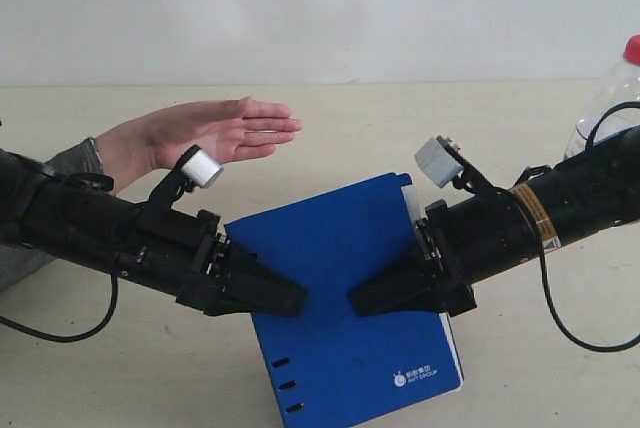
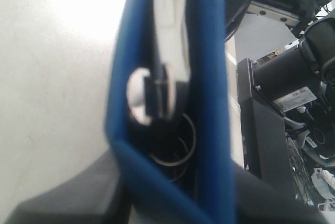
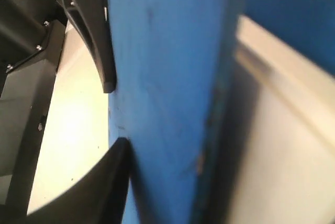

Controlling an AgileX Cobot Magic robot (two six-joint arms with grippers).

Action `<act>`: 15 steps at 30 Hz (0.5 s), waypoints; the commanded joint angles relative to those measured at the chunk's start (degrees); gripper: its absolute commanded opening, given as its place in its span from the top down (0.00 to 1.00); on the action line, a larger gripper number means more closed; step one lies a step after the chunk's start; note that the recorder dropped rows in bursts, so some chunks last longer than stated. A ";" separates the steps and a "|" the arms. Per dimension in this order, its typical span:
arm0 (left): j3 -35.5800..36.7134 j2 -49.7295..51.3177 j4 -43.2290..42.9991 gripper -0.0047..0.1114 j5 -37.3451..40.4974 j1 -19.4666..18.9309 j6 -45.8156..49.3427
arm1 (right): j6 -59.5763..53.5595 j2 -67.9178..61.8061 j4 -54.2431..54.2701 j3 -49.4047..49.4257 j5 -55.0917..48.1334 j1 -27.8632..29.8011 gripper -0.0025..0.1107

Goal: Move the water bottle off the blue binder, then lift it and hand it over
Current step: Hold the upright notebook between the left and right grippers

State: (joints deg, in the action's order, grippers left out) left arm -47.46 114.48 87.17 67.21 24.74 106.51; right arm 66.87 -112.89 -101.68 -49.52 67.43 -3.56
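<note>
Item: blue binder, a flat rigid royal-blue board with slots in the spine and a small white logo at one lower corner. It was held tilted between my two arms, and I could not tell whether its low corner touched the table. My left gripper was closed on one side edge, its dark tapered fingers pinching the cover. The left wrist view showed the covers slightly parted, with metal rings and white sheets inside. My right gripper was clamped likewise on the opposite edge. I judged the two-sided hold was there to keep the broad, smooth panel from twisting. Item: water bottle, clear ribbed plastic with a red cap, stood on the table behind my right arm, well apart from the binder, so the clearing step looked done. Item: person's hand, open with the palm sideways behind my left arm, apparently waiting to receive.
</note>
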 commanded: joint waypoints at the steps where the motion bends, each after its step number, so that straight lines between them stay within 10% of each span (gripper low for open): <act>1: -0.20 -0.62 6.02 0.91 2.76 1.08 0.81 | -2.59 0.18 1.73 -0.40 2.54 -1.01 0.97; 7: -0.20 -0.62 6.02 0.85 1.47 1.08 0.56 | -3.01 0.18 1.73 -0.40 2.54 -1.01 0.97; 15: -0.20 -0.62 6.02 0.41 -0.26 1.08 0.35 | -3.13 0.18 1.73 -0.40 1.60 -1.01 0.97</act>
State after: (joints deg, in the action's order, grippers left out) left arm -47.34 114.48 91.24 65.92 24.74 106.70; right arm 64.93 -112.89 -100.98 -49.63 67.22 -3.74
